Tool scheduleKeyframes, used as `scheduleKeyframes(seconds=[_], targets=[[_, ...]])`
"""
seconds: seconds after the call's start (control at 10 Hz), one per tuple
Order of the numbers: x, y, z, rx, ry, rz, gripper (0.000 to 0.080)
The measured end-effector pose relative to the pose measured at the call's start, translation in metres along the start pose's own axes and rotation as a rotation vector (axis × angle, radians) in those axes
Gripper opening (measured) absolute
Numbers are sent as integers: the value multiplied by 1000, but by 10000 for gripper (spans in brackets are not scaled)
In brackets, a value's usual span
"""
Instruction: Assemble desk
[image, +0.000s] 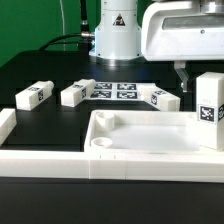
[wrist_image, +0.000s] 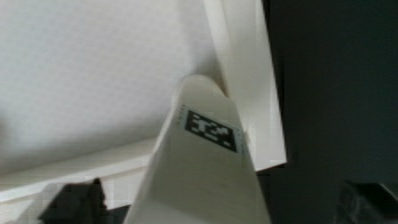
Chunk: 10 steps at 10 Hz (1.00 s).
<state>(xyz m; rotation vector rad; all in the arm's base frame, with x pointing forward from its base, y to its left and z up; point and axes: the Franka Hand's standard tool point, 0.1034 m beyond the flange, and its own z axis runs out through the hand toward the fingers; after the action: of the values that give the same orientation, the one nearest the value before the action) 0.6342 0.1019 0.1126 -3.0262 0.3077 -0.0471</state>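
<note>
The desk top (image: 150, 132) is a white tray with rounded recesses lying at the front of the table. One white tagged leg (image: 207, 110) stands upright on its corner at the exterior view's right. My gripper (image: 196, 70) hangs just above that leg. In the wrist view the leg (wrist_image: 212, 135) runs up between my dark fingers (wrist_image: 71, 205), which stand wide apart with a gap on each side; the gripper (wrist_image: 217, 208) is open. The tray's floor (wrist_image: 107, 80) and rim (wrist_image: 249, 70) show behind the leg.
Three more tagged legs lie on the black table behind the tray: one (image: 35, 96) and another (image: 77, 93) at the exterior view's left, a third (image: 163, 98) further right. The marker board (image: 115, 90) lies between them. A white border rail (image: 40, 163) runs along the front.
</note>
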Motion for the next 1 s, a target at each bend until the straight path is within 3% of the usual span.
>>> scheduleKeyframes(seconds=[1.0], targets=[[0, 3, 3, -22, -6, -744, 648]])
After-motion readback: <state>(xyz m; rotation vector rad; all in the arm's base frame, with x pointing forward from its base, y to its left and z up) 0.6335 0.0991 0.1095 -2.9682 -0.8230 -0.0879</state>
